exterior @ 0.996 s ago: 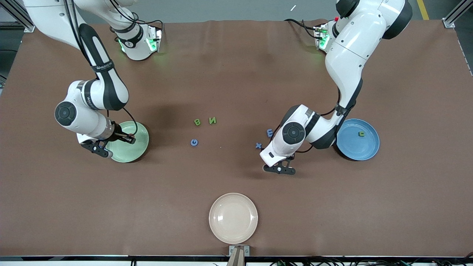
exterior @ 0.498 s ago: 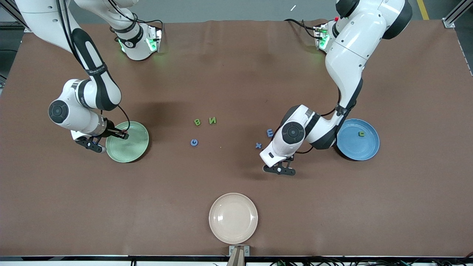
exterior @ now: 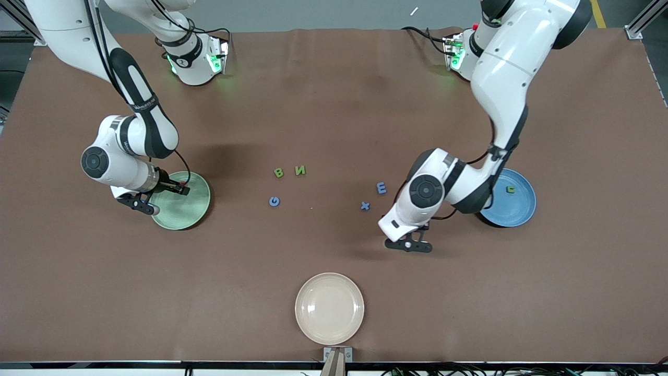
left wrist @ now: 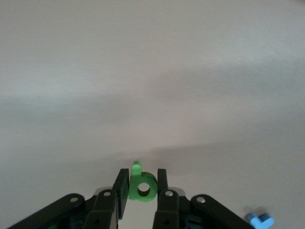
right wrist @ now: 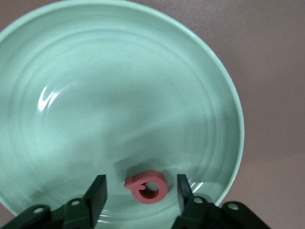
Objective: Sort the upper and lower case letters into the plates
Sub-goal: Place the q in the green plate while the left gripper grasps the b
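A brown mat covers the counter (exterior: 334, 104). The left gripper (left wrist: 142, 191) clenches a green letter (left wrist: 142, 186); the right gripper (right wrist: 141, 191), fingers released, hangs over the mint plate (right wrist: 71, 95).

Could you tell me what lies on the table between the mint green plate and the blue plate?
In the front view, five letters lie between the mint green plate and blue plate: B, N, G, x, E.
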You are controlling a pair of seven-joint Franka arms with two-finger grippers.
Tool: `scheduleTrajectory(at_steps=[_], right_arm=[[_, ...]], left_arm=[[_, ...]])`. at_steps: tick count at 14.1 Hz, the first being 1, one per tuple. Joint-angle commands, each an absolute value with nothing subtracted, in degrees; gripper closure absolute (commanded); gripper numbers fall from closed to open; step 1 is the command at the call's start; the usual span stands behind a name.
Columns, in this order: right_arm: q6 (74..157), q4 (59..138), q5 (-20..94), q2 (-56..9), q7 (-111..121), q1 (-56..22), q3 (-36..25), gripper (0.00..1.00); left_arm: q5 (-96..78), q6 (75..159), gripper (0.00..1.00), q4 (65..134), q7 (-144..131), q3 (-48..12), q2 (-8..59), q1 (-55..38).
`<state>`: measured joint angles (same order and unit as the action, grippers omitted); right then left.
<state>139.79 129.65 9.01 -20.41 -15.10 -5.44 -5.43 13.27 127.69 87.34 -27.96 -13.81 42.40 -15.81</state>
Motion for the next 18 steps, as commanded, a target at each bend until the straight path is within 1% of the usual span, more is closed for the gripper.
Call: scheduleTrajectory(at_steps=[1,4,7,8,11,13,18], right_arm=[[135.55,126.32,9.67,-19.51,-15.47,-5.62,-4.75,0.0],[131.49,120.78,9.93,-19.42,-23.26,-10.0,-4.75,0.0],[129.9,115.77,9.93,-20.03,-34.24,-16.16,-4.75,0.0],[130.25,114.71,9.93,-21.08,-36.37,-18.52,-4.75,0.0],[132.0,112.94,12.73,-23.46,-37.97,-22.05,-4.75,0.0],[135.34,113.03,15.29,-25.13,-39.01,-24.6,-4.83,0.0],[141.4,112.94,14.85,-28.56,-49.91,-30.58,-4.92,0.0]], left_arm=[[14.24,126.74,0.94,95.86,-26.2,-14.24,34.13,-12.06],[14.33,126.83,0.94,102.63,-21.99,-14.33,29.37,-7.75],[15.99,127.62,0.94,106.34,-15.32,-14.41,28.39,-1.25],[16.26,127.79,0.94,106.87,-13.29,-14.5,28.39,0.42],[17.39,129.63,0.94,107.66,-8.28,-14.41,29.0,4.56],[18.89,130.43,0.94,107.75,-4.85,-14.5,29.7,7.72],[18.9,130.52,0.94,109.07,3.24,-14.5,30.4,12.39]])
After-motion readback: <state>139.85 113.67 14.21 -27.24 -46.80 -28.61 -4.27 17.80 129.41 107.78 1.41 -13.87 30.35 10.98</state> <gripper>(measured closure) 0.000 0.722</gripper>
